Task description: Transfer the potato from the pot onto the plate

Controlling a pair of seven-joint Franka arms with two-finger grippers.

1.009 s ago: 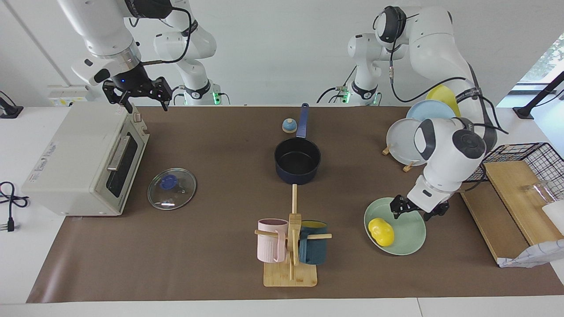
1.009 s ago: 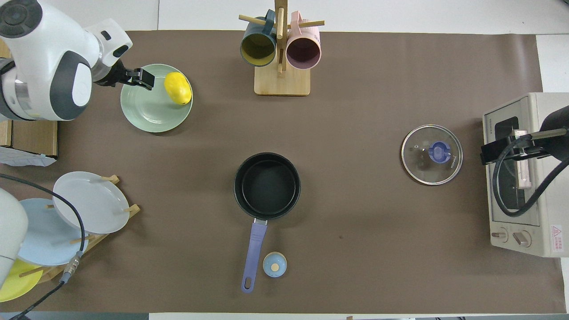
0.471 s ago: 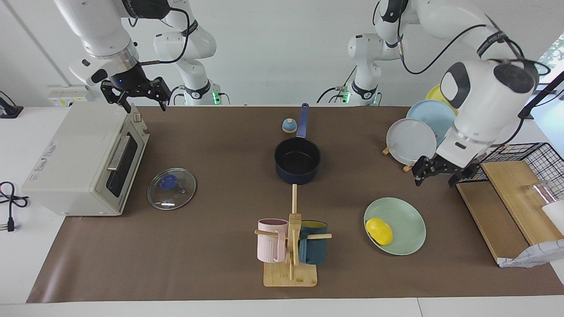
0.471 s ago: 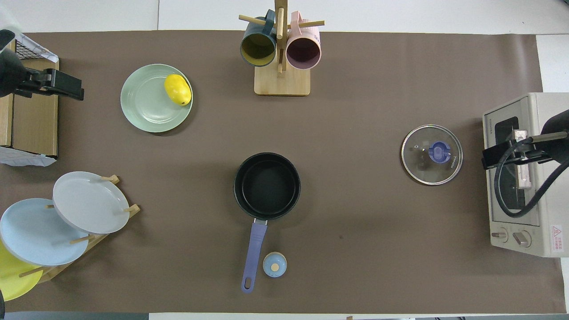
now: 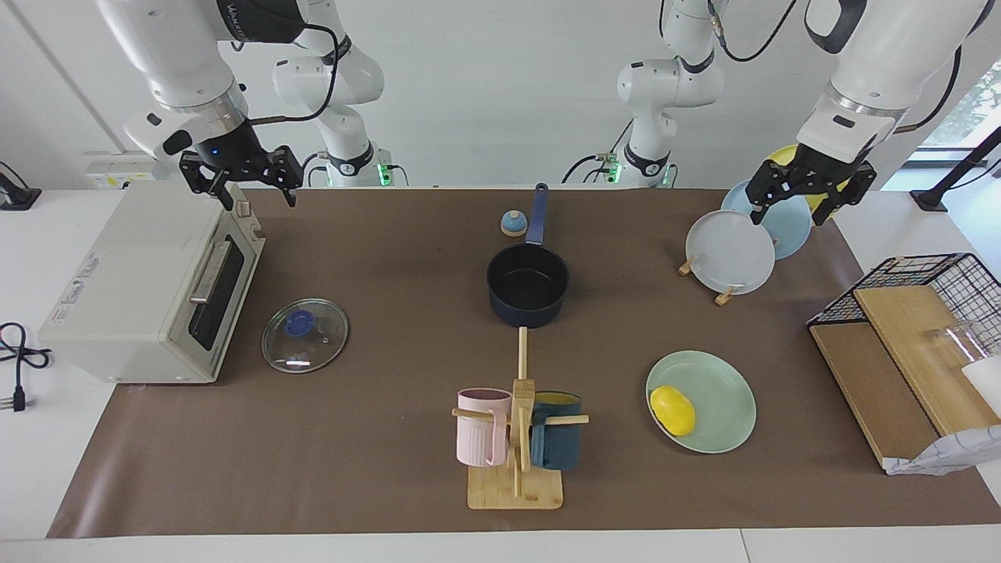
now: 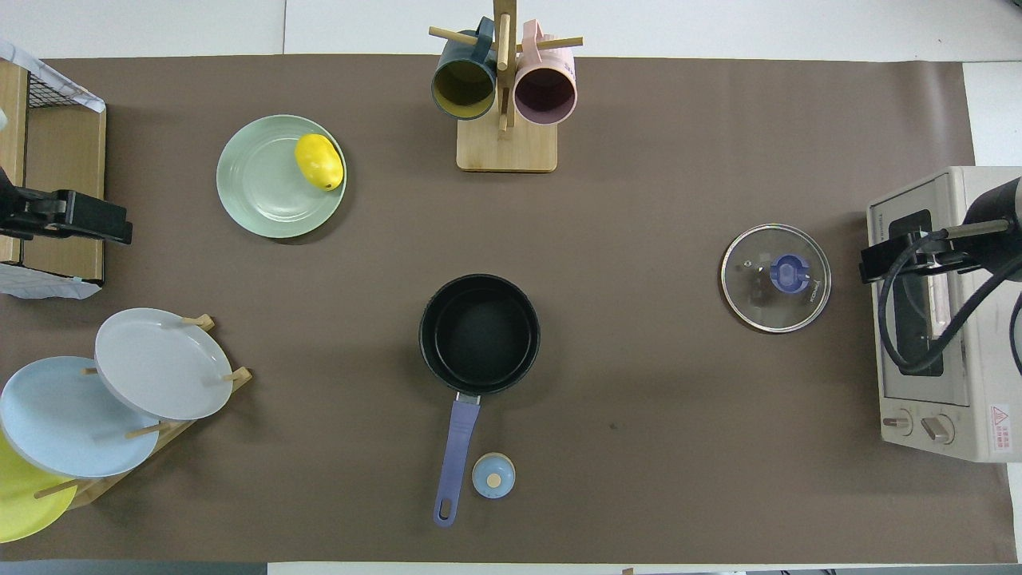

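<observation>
The yellow potato (image 5: 672, 410) lies on the mint-green plate (image 5: 723, 395), at the plate's edge toward the mug stand; it also shows in the overhead view (image 6: 319, 160) on the plate (image 6: 259, 188). The navy pot (image 5: 528, 283) stands empty mid-table with its handle toward the robots, also seen from overhead (image 6: 479, 334). My left gripper (image 5: 790, 211) is open and empty, raised high over the plate rack's end of the table, well apart from the plate; only its tip shows overhead (image 6: 108, 228). My right gripper (image 5: 258, 195) is open and empty, raised over the toaster oven.
A toaster oven (image 5: 148, 281) stands at the right arm's end, a glass lid (image 5: 305, 335) beside it. A mug stand (image 5: 516, 422) is farther from the robots than the pot. A plate rack (image 5: 730, 252), a wooden board (image 5: 868, 383) and a wire basket (image 5: 931, 274) are at the left arm's end.
My left gripper rose from just over the mint-green plate and drew back toward the robots, now high by the plate rack. The potato stays on the plate. The right gripper barely moved.
</observation>
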